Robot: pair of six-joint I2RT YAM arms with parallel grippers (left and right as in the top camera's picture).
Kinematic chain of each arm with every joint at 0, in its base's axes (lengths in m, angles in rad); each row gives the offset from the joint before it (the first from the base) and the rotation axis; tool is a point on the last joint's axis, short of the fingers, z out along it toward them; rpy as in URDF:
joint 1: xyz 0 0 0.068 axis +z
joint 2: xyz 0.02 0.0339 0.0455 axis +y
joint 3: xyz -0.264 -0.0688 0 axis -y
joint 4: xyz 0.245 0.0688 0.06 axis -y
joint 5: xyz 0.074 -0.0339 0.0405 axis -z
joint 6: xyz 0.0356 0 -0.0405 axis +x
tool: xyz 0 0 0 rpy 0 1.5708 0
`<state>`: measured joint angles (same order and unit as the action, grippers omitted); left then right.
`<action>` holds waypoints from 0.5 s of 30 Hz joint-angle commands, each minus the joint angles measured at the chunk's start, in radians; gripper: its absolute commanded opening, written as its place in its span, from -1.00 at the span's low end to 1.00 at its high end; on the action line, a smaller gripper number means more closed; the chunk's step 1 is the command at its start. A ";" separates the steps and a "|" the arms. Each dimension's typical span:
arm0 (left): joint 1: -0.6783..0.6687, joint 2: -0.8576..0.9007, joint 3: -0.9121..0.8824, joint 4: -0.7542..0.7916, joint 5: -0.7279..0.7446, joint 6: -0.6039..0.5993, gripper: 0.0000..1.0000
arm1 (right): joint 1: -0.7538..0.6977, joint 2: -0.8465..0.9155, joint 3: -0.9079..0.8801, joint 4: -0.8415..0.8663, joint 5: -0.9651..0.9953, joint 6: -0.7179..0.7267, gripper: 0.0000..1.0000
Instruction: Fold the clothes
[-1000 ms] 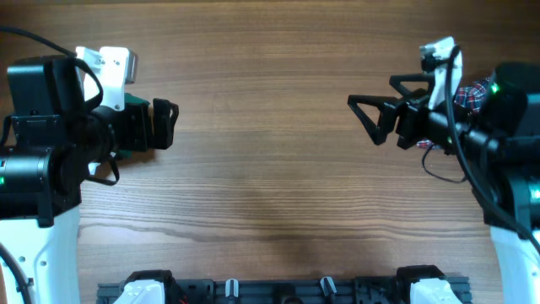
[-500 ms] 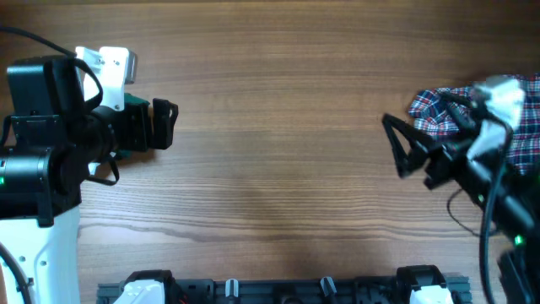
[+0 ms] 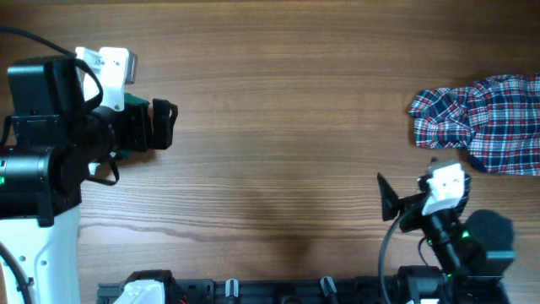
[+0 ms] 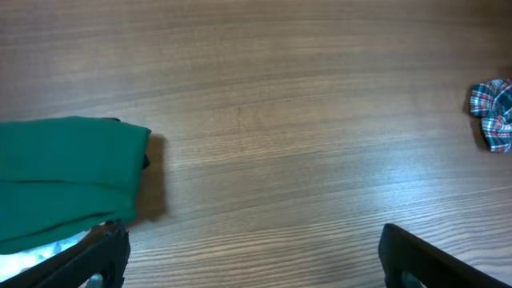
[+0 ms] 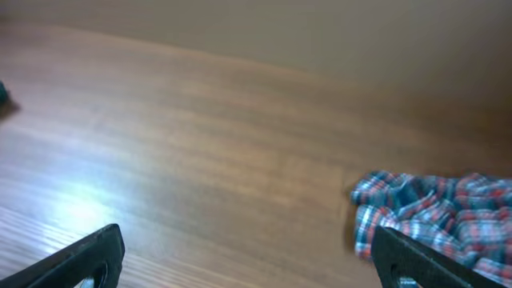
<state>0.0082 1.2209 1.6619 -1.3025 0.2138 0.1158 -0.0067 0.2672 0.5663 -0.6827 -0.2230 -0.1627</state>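
Green garment (image 4: 68,172): folded, flat on table (image 3: 278,127), far left, mostly hidden under left arm (image 3: 51,143) in overhead view. Left jaws: spread wide, holding nothing, near garment's right edge. Right jaws: spread wide, empty, front right, apart from crumpled plaid shirt (image 3: 485,122) at right edge.

Overhead: looks straight down from high above wooden table (image 3: 278,127), takes in whole width. Left wrist: sits high, faces across table, close on green garment (image 4: 68,180), plaid shirt (image 4: 494,112) small and far at right edge. Right wrist: low, tilted, blurred, faces along table, plaid shirt near at lower right. Shares plaid shirt with both other views.
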 commanded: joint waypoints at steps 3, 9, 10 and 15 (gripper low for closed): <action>-0.004 -0.001 0.001 0.003 -0.003 0.015 1.00 | -0.004 -0.179 -0.200 0.056 0.013 -0.017 0.99; -0.004 -0.001 0.001 0.003 -0.003 0.015 1.00 | -0.004 -0.264 -0.334 0.107 0.004 -0.008 0.99; -0.004 -0.001 0.001 0.003 -0.003 0.015 1.00 | -0.004 -0.264 -0.348 0.117 0.005 0.013 0.99; -0.004 -0.001 0.001 0.003 -0.003 0.015 1.00 | -0.004 -0.262 -0.408 0.101 0.009 0.013 0.99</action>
<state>0.0082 1.2209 1.6619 -1.3022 0.2134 0.1158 -0.0067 0.0200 0.1883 -0.5663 -0.2234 -0.1581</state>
